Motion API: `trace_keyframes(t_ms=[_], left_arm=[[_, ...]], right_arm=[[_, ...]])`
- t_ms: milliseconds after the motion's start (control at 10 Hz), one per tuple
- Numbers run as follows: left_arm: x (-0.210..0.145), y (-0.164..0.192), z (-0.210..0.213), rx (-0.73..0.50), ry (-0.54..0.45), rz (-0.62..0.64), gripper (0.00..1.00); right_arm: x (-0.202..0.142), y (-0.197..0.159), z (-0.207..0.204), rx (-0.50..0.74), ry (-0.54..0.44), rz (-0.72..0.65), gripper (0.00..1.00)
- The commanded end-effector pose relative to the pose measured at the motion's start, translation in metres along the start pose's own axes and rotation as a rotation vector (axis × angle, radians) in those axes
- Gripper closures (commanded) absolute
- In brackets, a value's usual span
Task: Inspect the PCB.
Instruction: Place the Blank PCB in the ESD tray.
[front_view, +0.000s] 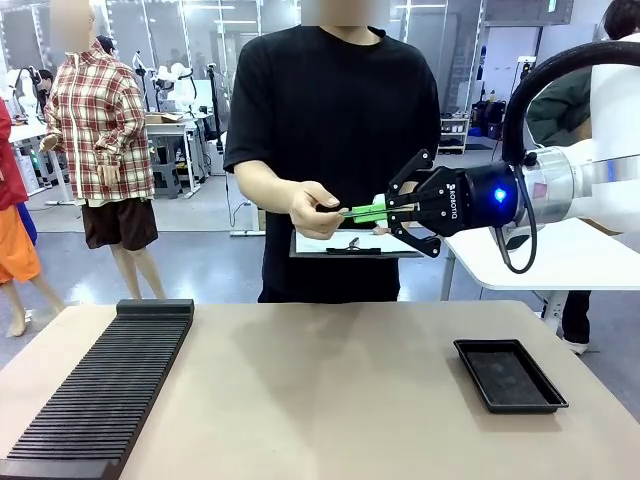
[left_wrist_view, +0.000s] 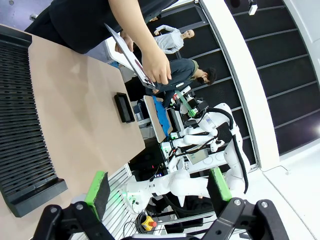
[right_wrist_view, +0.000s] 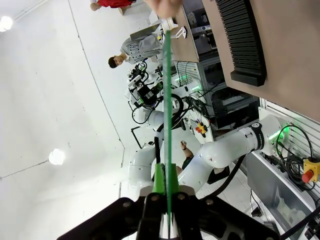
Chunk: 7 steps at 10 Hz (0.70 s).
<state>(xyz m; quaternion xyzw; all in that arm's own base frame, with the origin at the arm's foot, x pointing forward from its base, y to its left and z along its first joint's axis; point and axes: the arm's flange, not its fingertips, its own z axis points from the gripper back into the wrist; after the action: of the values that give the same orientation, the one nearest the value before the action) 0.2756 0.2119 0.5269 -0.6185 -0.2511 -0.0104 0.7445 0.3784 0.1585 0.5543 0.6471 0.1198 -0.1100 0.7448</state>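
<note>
While right gripper (front_view: 352, 211) clamps thin green PCB (right_wrist_view: 167, 90), hand (front_view: 313, 208) pinches 9 o'clock edge, high above table (front_view: 320, 400); left gripper (left_wrist_view: 159, 185) agape, empty.

Front cam: fixed btwn the arms, low, facing across the table (front_view: 330, 400) at the person (front_view: 330, 120). Left wrist cam: rolled sideways, looks past left hand (left_wrist_view: 157, 177) over table, farther off. Right wrist cam: looks along right hand (right_wrist_view: 166, 187), close on PCB (right_wrist_view: 168, 100), seen edge-on. All 3 share the black slotted rack (front_view: 100, 390)

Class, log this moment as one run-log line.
right gripper: shut on PCB | person's hand: pinching PCB's far end | left gripper: open, empty
</note>
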Motion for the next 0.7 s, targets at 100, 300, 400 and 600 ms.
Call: trace_keyframes(t_ms=[100,300,400,600], left_arm=[[-0.0012,-0.0017,-0.0009,-0.003,0.005,-0.010,0.00],[-0.0012,-0.0017,-0.0009,-0.003,0.005,-0.010,0.00],[-0.0012,-0.0017,-0.0009,-0.003,0.005,-0.010,0.00],[-0.0012,-0.0017,-0.0009,-0.003,0.005,-0.010,0.00]], right_arm=[[-0.0007,0.0018,-0.0005,-0.008,0.000,0.000,1.00],[-0.0007,0.0018,-0.0005,-0.008,0.000,0.000,1.00],[-0.0007,0.0018,-0.0005,-0.008,0.000,0.000,1.00],[-0.0007,0.0018,-0.0005,-0.008,0.000,0.000,1.00]])
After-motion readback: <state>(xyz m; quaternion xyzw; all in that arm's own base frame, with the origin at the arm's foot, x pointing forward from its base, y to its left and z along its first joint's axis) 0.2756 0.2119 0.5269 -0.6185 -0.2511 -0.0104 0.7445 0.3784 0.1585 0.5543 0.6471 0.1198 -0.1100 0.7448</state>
